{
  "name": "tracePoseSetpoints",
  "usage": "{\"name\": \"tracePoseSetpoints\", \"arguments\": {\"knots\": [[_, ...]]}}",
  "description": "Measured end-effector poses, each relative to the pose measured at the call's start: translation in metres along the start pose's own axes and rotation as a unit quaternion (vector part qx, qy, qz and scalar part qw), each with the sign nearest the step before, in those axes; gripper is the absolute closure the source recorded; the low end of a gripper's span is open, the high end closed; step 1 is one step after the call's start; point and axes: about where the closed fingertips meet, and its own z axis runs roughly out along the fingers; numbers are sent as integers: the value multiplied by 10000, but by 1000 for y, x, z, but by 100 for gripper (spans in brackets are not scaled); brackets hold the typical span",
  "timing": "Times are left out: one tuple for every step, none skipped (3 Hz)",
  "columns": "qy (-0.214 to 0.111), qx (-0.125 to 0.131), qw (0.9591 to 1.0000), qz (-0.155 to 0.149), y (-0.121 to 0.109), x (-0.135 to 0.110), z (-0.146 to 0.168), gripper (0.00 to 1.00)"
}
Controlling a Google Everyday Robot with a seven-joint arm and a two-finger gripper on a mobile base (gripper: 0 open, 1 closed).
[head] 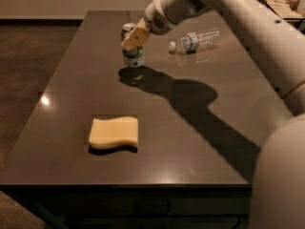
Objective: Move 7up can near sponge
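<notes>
The 7up can (133, 55), silver-topped with green and white sides, stands upright at the far middle of the dark table (200, 142). My gripper (135, 37) reaches in from the upper right and is shut on the can's upper part, with one tan finger (134, 38) across its front. The can's base is at or just above the table, over its own shadow. The pale yellow sponge (114, 132) lies flat near the front left of the table, well apart from the can and nearer the camera.
A clear plastic water bottle (196, 40) lies on its side to the right of the can. A wire basket (281, 4) stands at the far right corner. My white arm (267, 46) fills the right side. The table's front edge runs below the sponge.
</notes>
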Motion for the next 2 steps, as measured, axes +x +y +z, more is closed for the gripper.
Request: {"name": "tracePoseSetpoints", "arguments": {"knots": [[-69, -238, 9996, -144, 19, 21, -40, 100], [-63, -397, 9990, -189, 35, 44, -73, 100]]}}
